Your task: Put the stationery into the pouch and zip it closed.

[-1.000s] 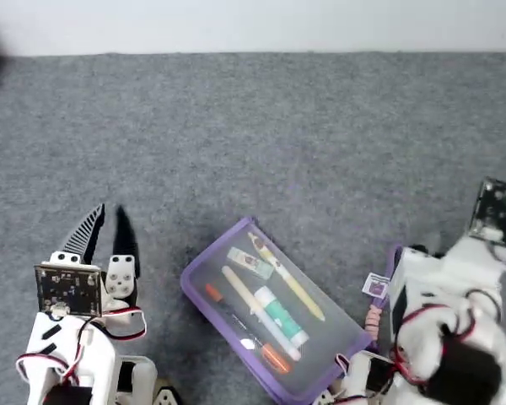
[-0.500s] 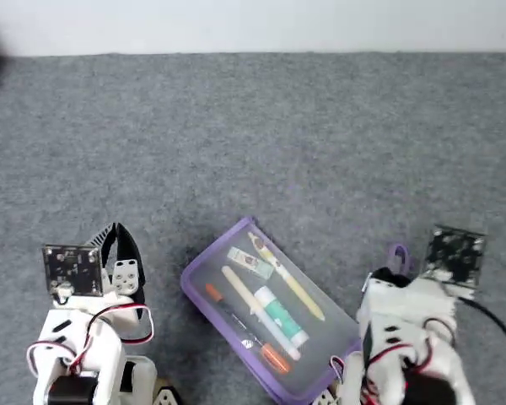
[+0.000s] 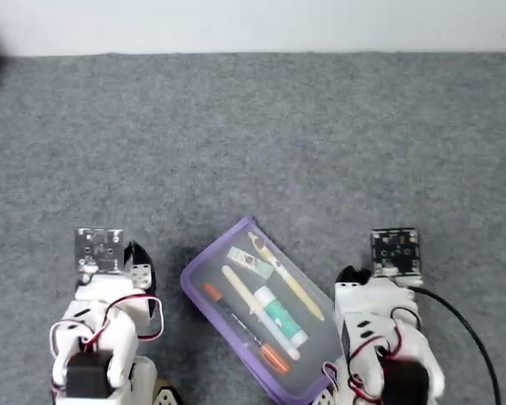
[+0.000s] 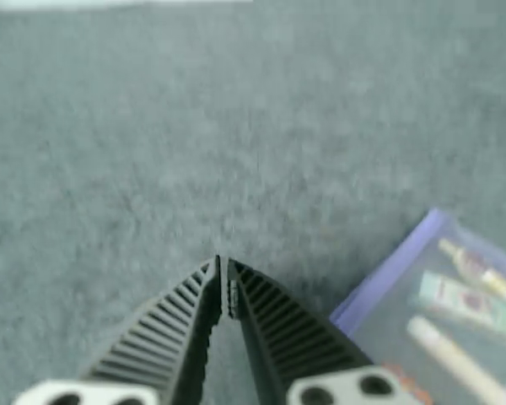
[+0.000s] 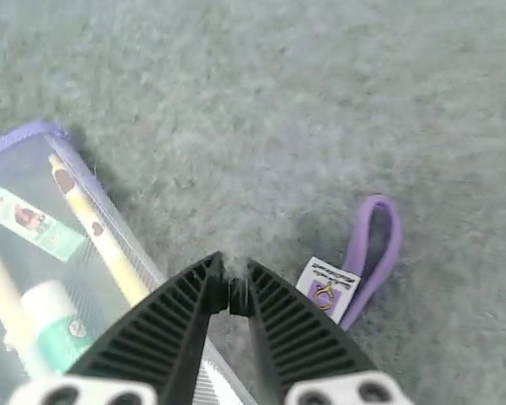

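A clear pouch [image 3: 212, 249] with purple trim lies slanted on the grey carpet, between the two arms. Inside it are a yellow pencil [image 3: 288, 285], a green-labelled glue stick [image 3: 278, 316], an orange marker [image 3: 275, 359] and other stationery. My left gripper [image 4: 224, 268] is shut on nothing and hangs over bare carpet beside the pouch's purple edge [image 4: 388, 263]. My right gripper [image 5: 232, 274] is also shut and empty, above the carpet between the pouch's edge [image 5: 21, 137] and its purple strap [image 5: 375, 240] with a white tag [image 5: 327, 287]. In the high view both arms sit tucked low, left [image 3: 138, 257] and right [image 3: 351, 275].
Grey carpet [image 3: 253, 135] stretches from the pouch to the white wall [image 3: 253, 25] at the back.
Both arms have drawn back toward the near edge. The left gripper went from spread to shut. The right arm swung in toward the pouch, covering the strap in the high view.
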`<action>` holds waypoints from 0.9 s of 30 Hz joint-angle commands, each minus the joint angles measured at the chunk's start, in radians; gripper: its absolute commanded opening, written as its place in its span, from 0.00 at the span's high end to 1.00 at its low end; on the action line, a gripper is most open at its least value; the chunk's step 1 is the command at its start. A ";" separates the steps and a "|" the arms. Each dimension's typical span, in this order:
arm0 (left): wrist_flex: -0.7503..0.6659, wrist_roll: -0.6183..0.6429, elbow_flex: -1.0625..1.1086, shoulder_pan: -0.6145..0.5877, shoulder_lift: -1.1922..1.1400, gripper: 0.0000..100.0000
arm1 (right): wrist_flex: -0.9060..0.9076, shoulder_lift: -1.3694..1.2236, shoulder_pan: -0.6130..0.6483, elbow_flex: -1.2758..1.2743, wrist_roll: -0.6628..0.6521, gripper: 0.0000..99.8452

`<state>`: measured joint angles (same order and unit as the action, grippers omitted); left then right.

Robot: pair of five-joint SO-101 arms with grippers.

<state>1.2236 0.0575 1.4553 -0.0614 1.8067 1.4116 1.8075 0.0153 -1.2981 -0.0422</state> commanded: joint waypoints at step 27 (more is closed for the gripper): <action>0.032 0.008 0.228 -0.003 0.011 0.99 | -0.102 0.007 0.062 -0.385 -0.008 0.99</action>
<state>1.2513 0.0591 1.6916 -0.0614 1.8052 1.3088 1.8151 0.0767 -1.6586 -0.0453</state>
